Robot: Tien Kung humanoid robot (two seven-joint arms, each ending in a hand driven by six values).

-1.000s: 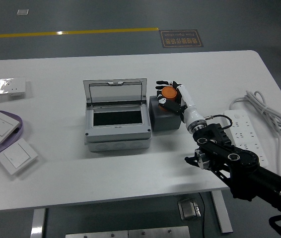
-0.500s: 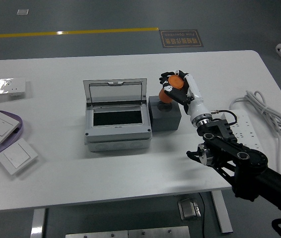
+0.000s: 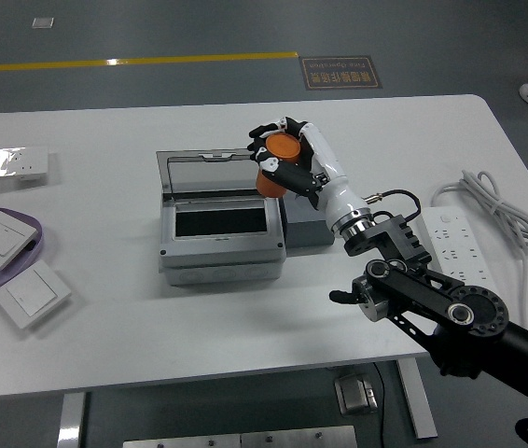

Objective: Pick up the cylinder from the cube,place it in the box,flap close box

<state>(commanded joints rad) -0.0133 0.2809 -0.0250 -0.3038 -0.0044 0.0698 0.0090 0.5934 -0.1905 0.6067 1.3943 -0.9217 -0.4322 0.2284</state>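
Right hand (image 3: 283, 161) carried the cylinder (image 3: 279, 161) (orange) from cube (image 3: 309, 227) toward box (image 3: 219, 245).

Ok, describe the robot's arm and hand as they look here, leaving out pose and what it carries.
Only the right arm shows. Its lower part is bulky and black, with round joint housings and silver disc caps. A thin black cable loops out near the metal wrist ring. The forearm section above that is white, and the right hand has black fingers with white segments.

White table (image 3: 245, 308) — box (image 3: 219, 245), cube (image 3: 306, 229), power strip (image 3: 451, 245), switches (image 3: 29, 294).
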